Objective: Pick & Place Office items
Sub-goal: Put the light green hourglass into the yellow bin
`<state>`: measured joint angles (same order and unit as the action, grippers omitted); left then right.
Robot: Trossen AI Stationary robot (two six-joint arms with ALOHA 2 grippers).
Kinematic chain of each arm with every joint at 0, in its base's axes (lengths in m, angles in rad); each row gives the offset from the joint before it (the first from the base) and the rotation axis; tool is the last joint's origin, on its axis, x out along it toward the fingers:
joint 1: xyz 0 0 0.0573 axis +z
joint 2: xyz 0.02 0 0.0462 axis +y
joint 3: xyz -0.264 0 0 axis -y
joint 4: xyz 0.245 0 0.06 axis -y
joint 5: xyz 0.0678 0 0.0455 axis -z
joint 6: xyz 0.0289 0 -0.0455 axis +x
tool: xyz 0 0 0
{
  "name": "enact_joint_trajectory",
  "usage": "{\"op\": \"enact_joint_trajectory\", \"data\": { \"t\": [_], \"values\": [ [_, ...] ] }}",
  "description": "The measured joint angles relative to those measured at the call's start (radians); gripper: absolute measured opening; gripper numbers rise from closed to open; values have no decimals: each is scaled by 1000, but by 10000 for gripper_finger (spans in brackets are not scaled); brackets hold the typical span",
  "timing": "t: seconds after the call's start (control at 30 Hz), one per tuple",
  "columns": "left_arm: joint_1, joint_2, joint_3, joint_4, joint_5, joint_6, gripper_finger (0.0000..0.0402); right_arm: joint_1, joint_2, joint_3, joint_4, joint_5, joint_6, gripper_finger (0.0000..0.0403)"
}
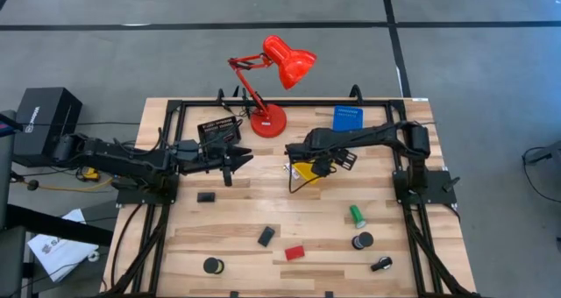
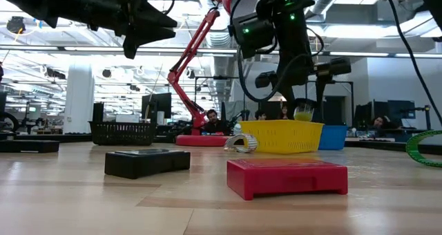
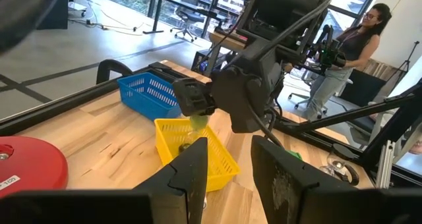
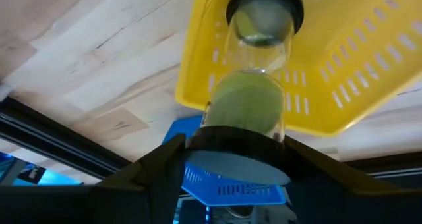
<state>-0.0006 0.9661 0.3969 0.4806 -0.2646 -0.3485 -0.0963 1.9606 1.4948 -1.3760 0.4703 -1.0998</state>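
A tall red desk lamp (image 1: 279, 79) stood at the far edge of the pale wooden surface (image 1: 307, 223), with a black mesh tray (image 1: 220, 131) to one side of its base and a blue plastic basket (image 1: 347, 118) to the other. Just in front of the blue basket sat the yellow plastic basket (image 1: 303, 171). The right hand (image 4: 239, 141) hung directly over that yellow basket, its fingers clamped on a clear cylinder with a greenish-yellow filling and a black end cap (image 4: 254, 79), held cap-down above the basket's opening and not yet resting in it. The left hand (image 1: 235, 162) hovered above the surface just in front of the black tray, its fingers apart and holding nothing. Well apart from both hands, along the near half of the surface, lay the other items: a small flat black block (image 1: 206, 196), a second black block (image 1: 266, 236), a red block (image 1: 294, 252), a green cylinder (image 1: 357, 216), two black tape rolls (image 1: 212, 266) (image 1: 362, 241) and a small dark clip (image 1: 380, 264). A person (image 3: 353, 49) stood in the room beyond
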Motion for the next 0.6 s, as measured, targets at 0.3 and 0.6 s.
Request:
{"op": "enact_joint_trajectory", "data": {
  "t": [0.3, 0.6],
  "values": [
    [0, 0, 0, 0, 0, 0, 112, 11, 8, 0, 36, 6, 54, 242],
    [0, 0, 0, -1, 0, 0, 112, 11, 8, 0, 38, 5, 141, 269]
  ]
}}
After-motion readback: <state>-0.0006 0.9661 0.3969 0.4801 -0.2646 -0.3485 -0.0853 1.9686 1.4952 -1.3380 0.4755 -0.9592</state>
